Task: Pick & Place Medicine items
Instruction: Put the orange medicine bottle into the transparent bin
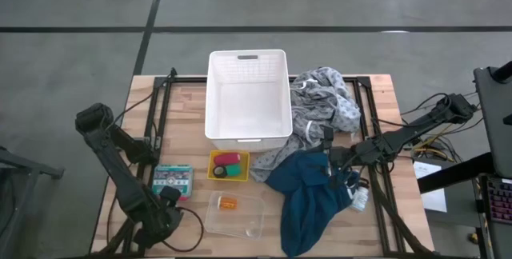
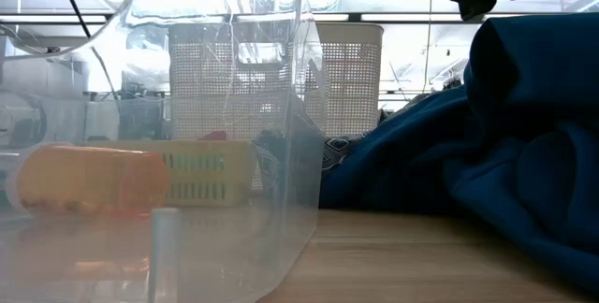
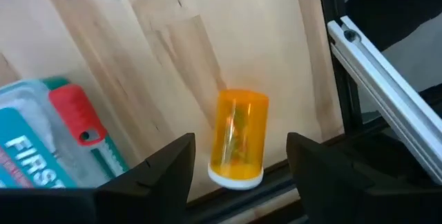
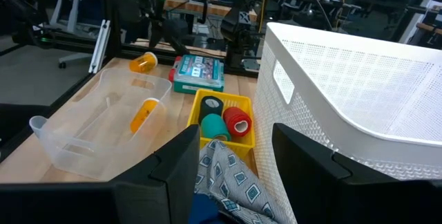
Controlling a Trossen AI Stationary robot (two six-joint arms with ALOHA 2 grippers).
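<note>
My left fingers (image 3: 240, 148) are hovering over the near left edge of the tabletop (image 3: 159, 51), part open above an orange pill bottle (image 3: 238, 141). The bottle is lying on its side, white cap toward me; I am not gripping it. The first-aid kit (image 3: 41, 137) is lying just beside it.

The clear plastic tub (image 1: 234, 215) is sitting at the near middle with a second orange pill bottle (image 1: 229, 203) lying inside it.

Behind the tub, the yellow tray (image 4: 207, 94) is holding a black roll (image 4: 210, 104), a green roll (image 4: 215, 127) and a pink-red roll (image 4: 238, 121), all packed close together.

The white bottle (image 1: 360, 199) is lying near the right edge, touching the teal-blue cloth (image 1: 308, 203).

My right fingers (image 4: 238, 151) are hovering over the cloths right of the tray, spread apart and holding nothing. A fold of the grey patterned cloth (image 4: 231, 179) is lying below, between them; I cannot tell whether they are touching it.

Farther back, that grey cloth is bunching against the right wall of the white basket (image 1: 248, 67), which is standing at the far middle.
</note>
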